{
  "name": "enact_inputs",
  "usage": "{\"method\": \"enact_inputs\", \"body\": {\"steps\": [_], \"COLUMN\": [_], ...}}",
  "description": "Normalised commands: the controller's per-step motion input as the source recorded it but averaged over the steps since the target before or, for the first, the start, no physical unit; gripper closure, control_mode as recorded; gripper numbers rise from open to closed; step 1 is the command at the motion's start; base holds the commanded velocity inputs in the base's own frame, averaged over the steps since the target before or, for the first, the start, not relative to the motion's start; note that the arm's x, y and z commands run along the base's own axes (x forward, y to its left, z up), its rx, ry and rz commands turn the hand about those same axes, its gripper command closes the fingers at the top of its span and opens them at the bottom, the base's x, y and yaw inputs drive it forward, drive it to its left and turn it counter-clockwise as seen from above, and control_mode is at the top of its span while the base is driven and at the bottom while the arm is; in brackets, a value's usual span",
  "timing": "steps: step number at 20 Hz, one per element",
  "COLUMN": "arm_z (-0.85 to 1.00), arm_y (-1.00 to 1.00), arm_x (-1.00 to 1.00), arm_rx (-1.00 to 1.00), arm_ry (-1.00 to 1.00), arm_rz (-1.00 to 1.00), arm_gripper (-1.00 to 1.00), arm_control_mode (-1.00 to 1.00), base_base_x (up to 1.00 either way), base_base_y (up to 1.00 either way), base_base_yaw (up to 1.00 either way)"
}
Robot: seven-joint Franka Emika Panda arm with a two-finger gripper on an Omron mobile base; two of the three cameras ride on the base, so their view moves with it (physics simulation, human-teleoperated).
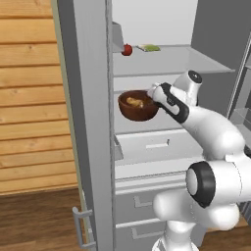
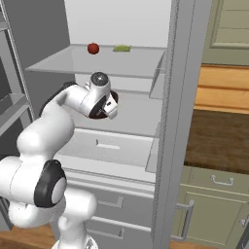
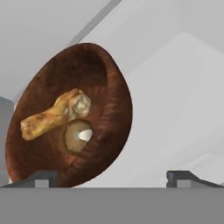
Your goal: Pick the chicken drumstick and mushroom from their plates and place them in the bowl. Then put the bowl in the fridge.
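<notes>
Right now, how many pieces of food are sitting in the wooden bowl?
2. The chicken drumstick lies across the middle of the bowl, and the mushroom sits right beside it, touching. Something smaller underneath them could be hidden.

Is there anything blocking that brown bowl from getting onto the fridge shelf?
Nothing visible does. The fridge door is open, and the bowl, with the chicken drumstick and mushroom inside, is already in over the middle shelf. The gripper is open beside its rim.
</notes>
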Motion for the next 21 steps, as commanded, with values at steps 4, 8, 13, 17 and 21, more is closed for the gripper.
{"method": "enact_inputs", "body": {"steps": [4, 8, 13, 17, 21], "arm_z": [0.39, 0.14, 0.00, 0.00, -0.01], "arm_y": [0.10, 0.51, 0.38, 0.05, 0.00], "arm_x": [-1.00, -1.00, -1.00, -1.00, -1.00], "arm_rx": [-0.08, -0.27, -0.27, -0.15, -0.07], "arm_ry": [0.00, 0.00, 0.00, -0.02, -0.14], "arm_rz": [0.07, 0.17, 0.19, 0.16, 0.12], "arm_gripper": [-1.00, -1.00, -1.00, -1.00, -1.00], "arm_control_mode": [-1.00, -1.00, -1.00, -1.00, -1.00], "base_base_x": [0.00, 0.00, 0.00, 0.00, 0.00], "base_base_y": [0.00, 0.00, 0.00, 0.00, 0.00], "base_base_yaw": [0.00, 0.00, 0.00, 0.00, 0.00]}}
